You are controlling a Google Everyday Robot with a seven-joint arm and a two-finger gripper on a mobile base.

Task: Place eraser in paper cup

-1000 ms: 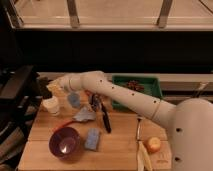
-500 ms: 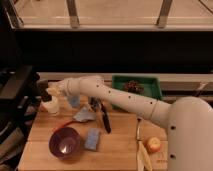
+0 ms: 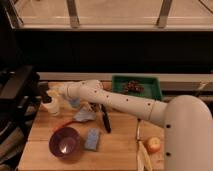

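1. One arm reaches from the right of the view across the bench (image 3: 120, 150) to its far left corner. The end effector (image 3: 48, 95) sits directly over the paper cup (image 3: 52, 107), a position that suits dropping an item straight down into the opening.
2. End effector state: cannot be determined; its tip appears as a dark shape against a dark background just above the cup rim.
3. The eraser cannot be picked out. It may already be inside the cup; this cannot be confirmed.
4. The paper cup stands upright immediately below the end effector, near the bench edge, so any sideways contact could tip it.
5. Items to the right of the end effector and nearer the camera:
   - a purple bowl (image 3: 64, 143);
   - a blue-grey sponge (image 3: 92, 139);
   - a black-handled tool (image 3: 106, 120).
   All lie well apart from the cup, clear of the drop path.
6. A green tray (image 3: 150, 86) rests far right of the end effector.
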